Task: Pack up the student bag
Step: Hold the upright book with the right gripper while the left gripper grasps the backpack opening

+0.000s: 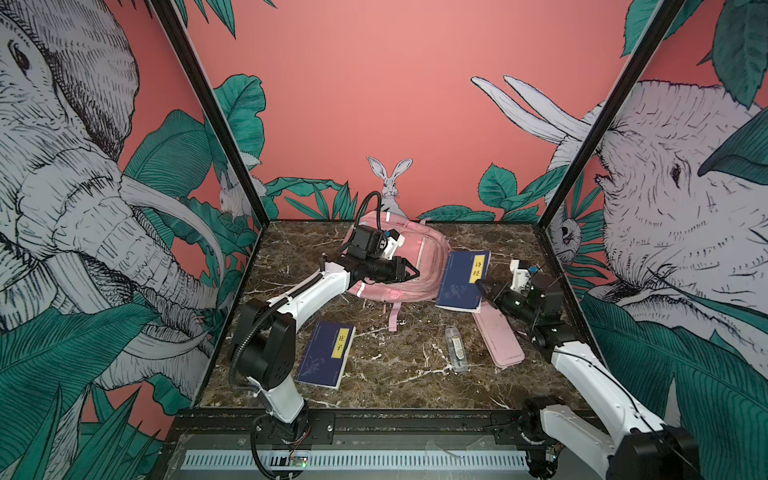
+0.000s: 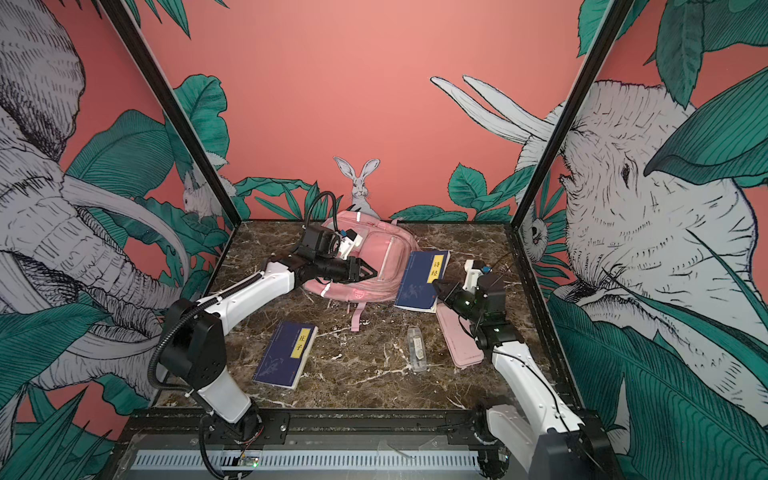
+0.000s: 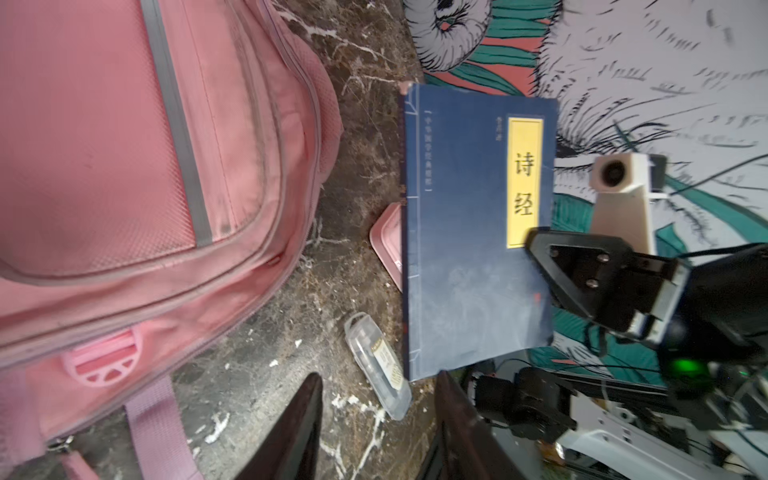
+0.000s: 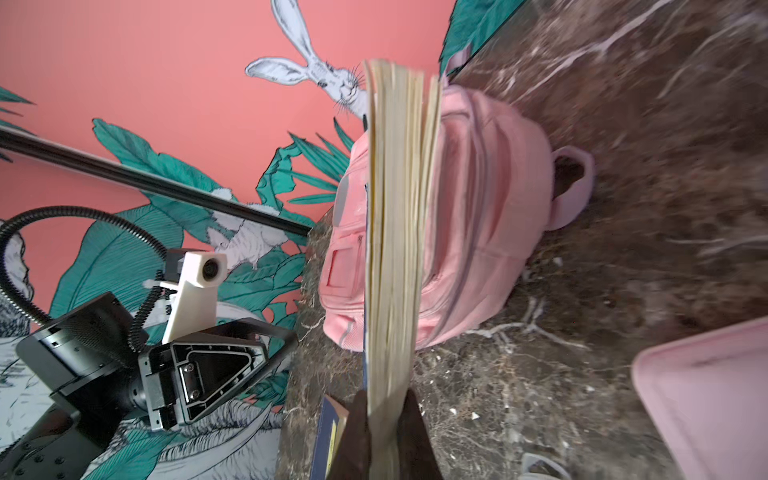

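Left end effector near student bag.

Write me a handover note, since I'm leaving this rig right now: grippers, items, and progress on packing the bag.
Left gripper: open, empty, over the pink backpack.
Right gripper: shut on an edge of the blue 诗经 book, held tilted beside the backpack.
On the marble table: blue 庄子 book, clear plastic case, pink pencil case.
Done: nothing visibly packed, and no open compartment shows.
To do: open the backpack, then load both books and both cases.
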`<state>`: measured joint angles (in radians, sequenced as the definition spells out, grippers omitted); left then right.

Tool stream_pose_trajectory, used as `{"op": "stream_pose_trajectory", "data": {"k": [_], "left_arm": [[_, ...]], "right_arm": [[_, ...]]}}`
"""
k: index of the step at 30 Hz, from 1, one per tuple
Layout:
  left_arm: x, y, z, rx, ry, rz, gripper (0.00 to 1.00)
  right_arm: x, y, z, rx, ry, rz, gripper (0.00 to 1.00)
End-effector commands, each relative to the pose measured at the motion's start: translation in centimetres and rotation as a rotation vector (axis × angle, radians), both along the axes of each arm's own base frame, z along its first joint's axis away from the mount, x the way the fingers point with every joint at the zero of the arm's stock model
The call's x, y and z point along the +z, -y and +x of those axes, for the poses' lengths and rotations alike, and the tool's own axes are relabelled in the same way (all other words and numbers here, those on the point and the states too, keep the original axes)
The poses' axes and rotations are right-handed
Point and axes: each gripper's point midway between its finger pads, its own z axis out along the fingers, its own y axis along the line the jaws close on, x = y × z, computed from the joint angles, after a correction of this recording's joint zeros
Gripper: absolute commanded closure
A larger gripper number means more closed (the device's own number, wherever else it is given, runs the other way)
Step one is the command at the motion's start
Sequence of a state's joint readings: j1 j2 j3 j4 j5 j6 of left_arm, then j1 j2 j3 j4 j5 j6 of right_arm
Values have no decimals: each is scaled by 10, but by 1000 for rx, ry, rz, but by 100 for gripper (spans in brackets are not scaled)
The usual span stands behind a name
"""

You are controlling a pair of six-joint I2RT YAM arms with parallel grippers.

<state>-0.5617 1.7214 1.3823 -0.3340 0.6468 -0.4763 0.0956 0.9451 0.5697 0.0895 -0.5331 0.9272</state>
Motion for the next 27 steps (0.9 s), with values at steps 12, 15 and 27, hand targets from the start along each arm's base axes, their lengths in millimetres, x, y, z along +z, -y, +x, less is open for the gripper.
{"op": "stream_pose_trajectory", "data": {"k": [12,15,27], "left_arm": [[-57,37,24,-79,149,533,55],[-61,45,35,-94,199,610,55],[-90,60,61,-131,453,974,38]], "right_arm": [[5,47,-21,-32,-37,-56,100],[1,47,-23,-29,-44,-51,100],[-1,44,-31,-10,-42,-32,100]]}}
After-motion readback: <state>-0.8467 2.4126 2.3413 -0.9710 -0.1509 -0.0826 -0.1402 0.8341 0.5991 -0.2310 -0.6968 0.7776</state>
